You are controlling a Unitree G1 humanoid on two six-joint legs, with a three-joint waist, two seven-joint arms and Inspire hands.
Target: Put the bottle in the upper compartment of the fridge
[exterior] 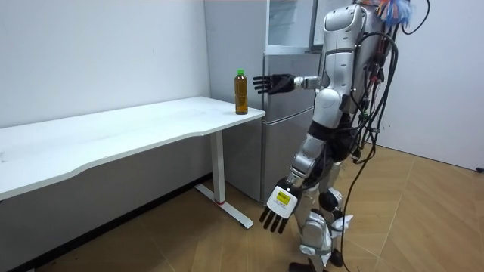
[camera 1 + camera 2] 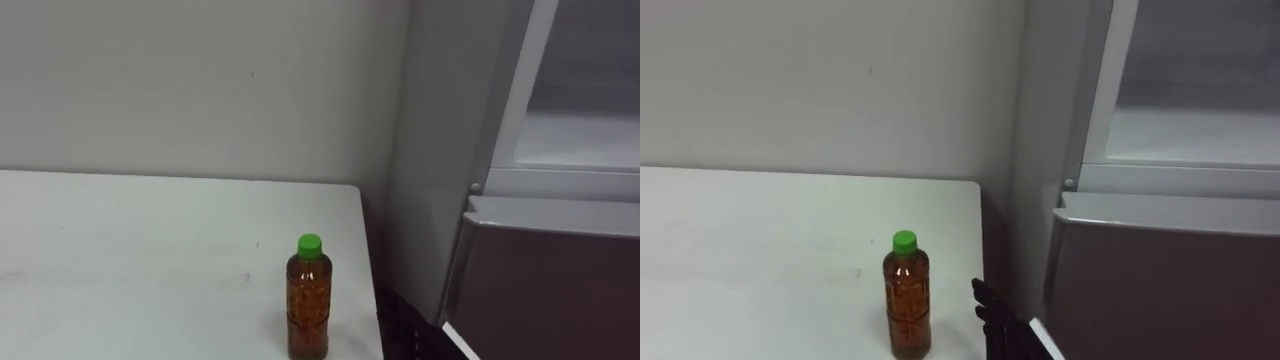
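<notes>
A brown bottle (image 2: 309, 300) with a green cap stands upright at the right end of the white table (image 2: 150, 250), close to its corner. My right hand (image 2: 995, 322) is held out open just to the right of the bottle (image 2: 908, 300), a short gap away, fingers straight. In the room view this right hand (image 1: 272, 82) is raised at the height of the bottle (image 1: 241, 92). My left hand (image 1: 277, 209) hangs open by my thigh. The upper fridge (image 2: 565, 130) stands open to the right, a white shelf showing inside.
The fridge's grey lower door (image 2: 545, 285) is shut, and a narrow dark gap separates the fridge from the table edge. A plain wall (image 2: 200, 90) runs behind the table. I stand on a wooden floor (image 1: 423, 219) in front of the fridge (image 1: 291, 113).
</notes>
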